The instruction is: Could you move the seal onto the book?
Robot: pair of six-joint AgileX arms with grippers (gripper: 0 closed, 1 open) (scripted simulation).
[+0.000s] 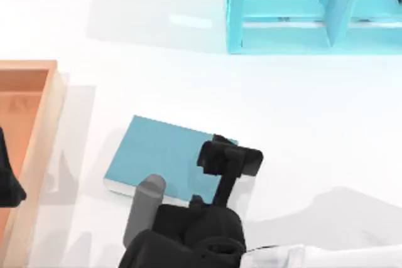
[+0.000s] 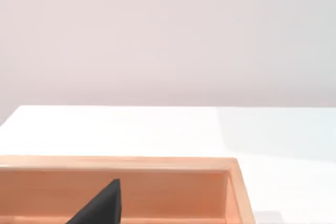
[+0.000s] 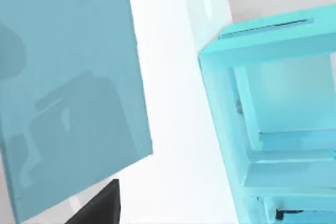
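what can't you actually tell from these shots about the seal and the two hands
- The seal: its place and state cannot be made out; in the top view the right arm's black wrist and right hand hang over the book and cover that edge.
- Right hand fingers: hidden under its own body in the top view.
- Left hand: cut off by the top view's left edge, beside the wooden tray.

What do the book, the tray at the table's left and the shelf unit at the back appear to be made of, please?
The book: smooth teal cover, glossy enough to mirror shadows in the right wrist view; probably coated board. The tray: pale orange-brown with faint grain, likely unfinished wood. The shelf unit: uniform glossy turquoise panels, painted wood or plastic; cannot tell which.
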